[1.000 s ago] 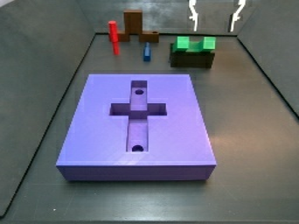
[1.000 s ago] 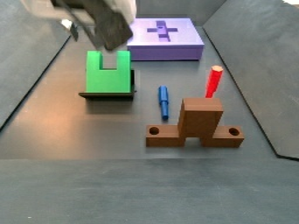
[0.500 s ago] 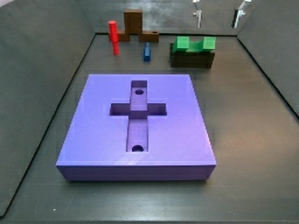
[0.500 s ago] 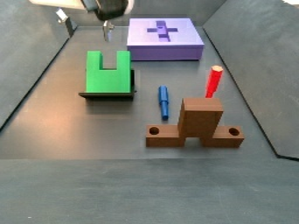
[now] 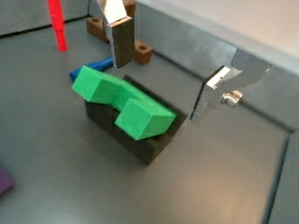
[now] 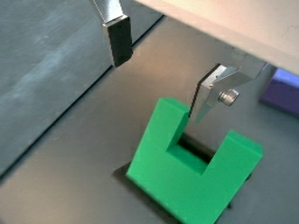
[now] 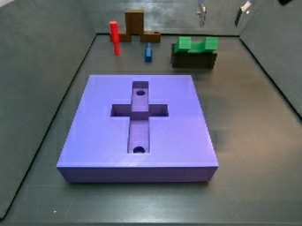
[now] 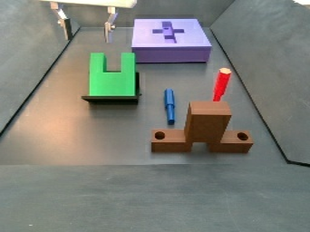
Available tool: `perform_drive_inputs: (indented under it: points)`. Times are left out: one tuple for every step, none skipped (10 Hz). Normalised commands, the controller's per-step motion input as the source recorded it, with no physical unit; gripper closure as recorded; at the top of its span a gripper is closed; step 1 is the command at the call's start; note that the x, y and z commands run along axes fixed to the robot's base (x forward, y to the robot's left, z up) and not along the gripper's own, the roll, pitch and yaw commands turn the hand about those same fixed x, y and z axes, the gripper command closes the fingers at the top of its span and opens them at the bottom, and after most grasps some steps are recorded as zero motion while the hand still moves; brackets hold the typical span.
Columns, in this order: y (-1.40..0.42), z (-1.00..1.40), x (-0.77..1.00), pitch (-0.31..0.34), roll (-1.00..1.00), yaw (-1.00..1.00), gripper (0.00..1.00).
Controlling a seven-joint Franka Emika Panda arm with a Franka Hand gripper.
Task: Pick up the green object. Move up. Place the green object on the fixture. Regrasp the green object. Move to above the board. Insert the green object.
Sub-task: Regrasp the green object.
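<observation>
The green object [image 7: 197, 43] leans at a slant on the fixture [image 7: 195, 59], a low dark holder by the back wall, with its notch showing in a side view [image 8: 111, 74]. Both wrist views show it below the fingers [image 5: 122, 101] [image 6: 193, 162], and the fixture [image 5: 149, 146] peeks out underneath it. My gripper [image 8: 85, 24] hangs open and empty well above it, with only its fingertips [image 7: 245, 12] showing at the picture's upper edge. In the wrist views the gripper [image 5: 162, 74] [image 6: 160, 79] has nothing between its silver fingers [image 6: 117, 39]. The purple board [image 7: 139, 124] lies in mid floor.
A thin red post [image 8: 223, 83], a small blue peg [image 8: 169, 104] and a brown T-shaped block [image 8: 208, 127] stand beside the fixture. Dark walls ring the floor; the back wall is close behind the fixture.
The gripper has turned well above the green object, open, and only its fingertips show in the side views. The green object has stayed on the fixture.
</observation>
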Motion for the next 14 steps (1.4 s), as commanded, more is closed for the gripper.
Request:
perform_drive_inputs:
  points:
    - [0.00,0.00,0.00,-0.123,1.00,0.22,0.00]
    - [-0.02,0.00,0.00,-0.134,1.00,0.23,0.00]
    - [-0.08,0.00,0.00,-0.166,1.00,0.23,0.00]
    - [-0.19,-0.06,0.03,-0.203,1.00,0.26,0.00]
    - [-0.19,-0.08,0.00,-0.169,1.00,0.27,0.00]
    - [-0.19,-0.19,0.00,-0.134,1.00,0.32,0.00]
    - [-0.15,-0.24,0.00,-0.100,1.00,0.32,0.00]
    - [-0.11,-0.32,0.00,-0.071,0.93,0.34,0.00]
    - [-0.02,-0.27,0.00,0.000,0.89,0.36,0.00]
    - [0.00,-0.17,0.00,0.000,0.56,0.30,0.00]
    - [0.00,-0.08,0.00,0.000,0.26,0.15,0.00]
    - [0.00,0.00,0.00,0.000,0.17,0.09,0.00]
    - [0.00,0.00,0.00,0.000,-0.01,0.00,0.00]
    - [0.00,-0.05,0.09,0.000,0.00,0.00,0.00]
